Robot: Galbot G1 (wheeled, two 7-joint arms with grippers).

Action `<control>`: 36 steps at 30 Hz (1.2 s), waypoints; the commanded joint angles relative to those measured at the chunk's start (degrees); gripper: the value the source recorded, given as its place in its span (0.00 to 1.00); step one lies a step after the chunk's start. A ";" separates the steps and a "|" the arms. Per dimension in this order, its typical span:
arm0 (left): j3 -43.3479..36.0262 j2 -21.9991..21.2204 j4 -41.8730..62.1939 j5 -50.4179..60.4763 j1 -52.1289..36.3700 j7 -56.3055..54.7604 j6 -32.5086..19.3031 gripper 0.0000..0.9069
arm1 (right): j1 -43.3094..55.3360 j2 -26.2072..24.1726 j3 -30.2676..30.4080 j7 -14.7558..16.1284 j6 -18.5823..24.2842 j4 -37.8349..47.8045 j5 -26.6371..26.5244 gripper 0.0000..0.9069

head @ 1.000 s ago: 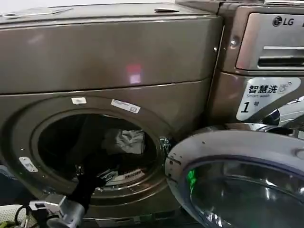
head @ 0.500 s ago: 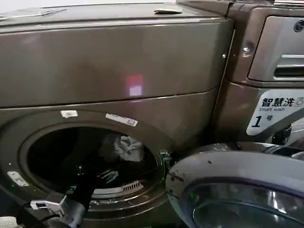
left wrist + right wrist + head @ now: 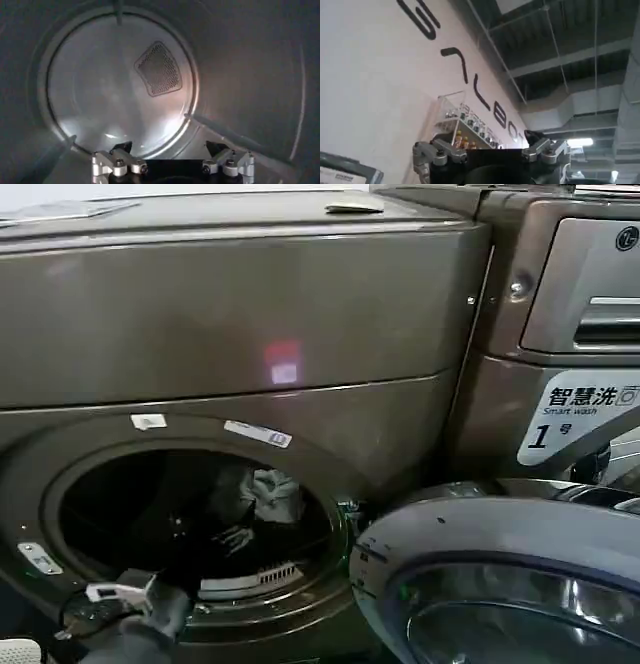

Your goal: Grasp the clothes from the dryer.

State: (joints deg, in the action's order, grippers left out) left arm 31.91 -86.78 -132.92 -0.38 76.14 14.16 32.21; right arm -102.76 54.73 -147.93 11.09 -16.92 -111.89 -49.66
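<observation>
I see the clothes (image 3: 272, 496) as a small pale crumpled bundle inside the dryer (image 3: 230, 314), sitting toward the back of the dark drum, on the right side of the round opening. I think the bundle is soft and light, and it will squash and fold when I pinch it. It should not slip much, but a loose edge could slide out, so I would take hold of a thick bunched-up part in the middle, not a thin corner. My left gripper (image 3: 172, 155) is inside the drum, with its arm reaching in over the lower left rim of the opening. Its fingers (image 3: 114, 161) are spread wide apart, with nothing between them and nothing touching them. In the left wrist view I see the shiny back wall and the mesh vent (image 3: 159, 69) ahead, so I think I am aimed a bit away from the bundle. My right gripper (image 3: 490, 150) is off to the side, pointing up at the ceiling, with fingers spread and nothing in them. The round door (image 3: 500, 584) hangs open on the right.
</observation>
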 commanded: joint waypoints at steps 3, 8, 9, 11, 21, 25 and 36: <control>-2.40 0.41 18.22 -0.20 -15.42 -2.40 -5.65 1.00 | -0.31 -0.41 -0.97 0.64 0.09 -0.98 1.49 1.00; -2.50 0.07 29.55 -0.40 -24.46 -3.40 -7.30 1.00 | -0.73 -0.76 -1.86 1.05 0.44 -0.67 1.55 1.00; -2.55 -0.02 30.74 -0.43 -26.33 -3.58 -7.41 1.00 | -0.76 -0.83 -1.96 1.05 0.47 -0.56 1.65 1.00; -2.98 -0.14 33.89 -0.25 -29.88 -4.02 -8.20 1.00 | -0.75 -0.97 -2.03 0.95 0.37 -0.40 1.70 1.00; -5.84 -0.56 51.15 0.42 -40.81 -6.72 -10.89 1.00 | -1.69 -1.35 -3.23 1.07 0.34 0.41 1.99 1.00; -5.96 -0.97 56.48 0.56 -44.77 -7.40 -11.60 1.00 | -1.98 -1.25 -3.49 1.13 0.40 0.48 1.90 1.00; -5.73 -1.31 73.44 1.09 -56.96 -7.44 -14.91 1.00 | -2.38 -1.27 -4.23 1.44 0.65 1.24 1.67 1.00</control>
State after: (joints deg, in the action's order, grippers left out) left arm 26.73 -87.84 -78.65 0.20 32.86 7.27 19.96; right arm -105.11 53.52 -151.86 12.51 -16.33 -110.77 -48.00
